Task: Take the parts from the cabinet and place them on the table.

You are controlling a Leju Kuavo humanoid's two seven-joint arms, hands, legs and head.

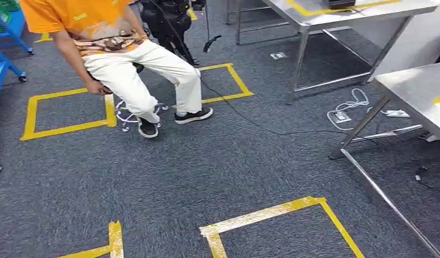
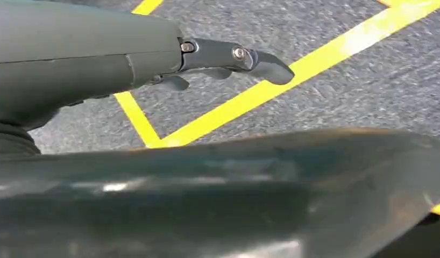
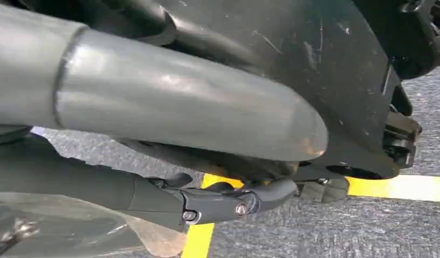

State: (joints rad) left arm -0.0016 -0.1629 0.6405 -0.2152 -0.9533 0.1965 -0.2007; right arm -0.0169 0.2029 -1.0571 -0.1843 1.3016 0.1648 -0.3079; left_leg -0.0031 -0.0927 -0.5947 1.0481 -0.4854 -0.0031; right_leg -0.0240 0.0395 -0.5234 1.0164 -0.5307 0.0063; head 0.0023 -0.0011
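Person (image 1: 115, 48) seated at 11 o'clock, steel table (image 1: 417, 88) at 3 o'clock, yellow tape squares (image 1: 277, 215) on carpet. Left hand (image 2: 228, 59) fingers extended, empty; right hand (image 3: 228, 201) grasp can't tell.

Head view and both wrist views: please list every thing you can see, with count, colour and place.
tables: two, steel, silver; one far ahead, one at the right edge.
tape squares: several, yellow; on the grey carpet.
cables: white and black; on the floor under the tables.
carts: two, blue; left edge.
person: one, orange shirt, cream trousers; seated ahead-left.
clear plastic bag: one; beside the right hand, held or not unclear.
left hand: grey; fingers stretched, holding nothing.
right hand: grey; over the yellow tape.
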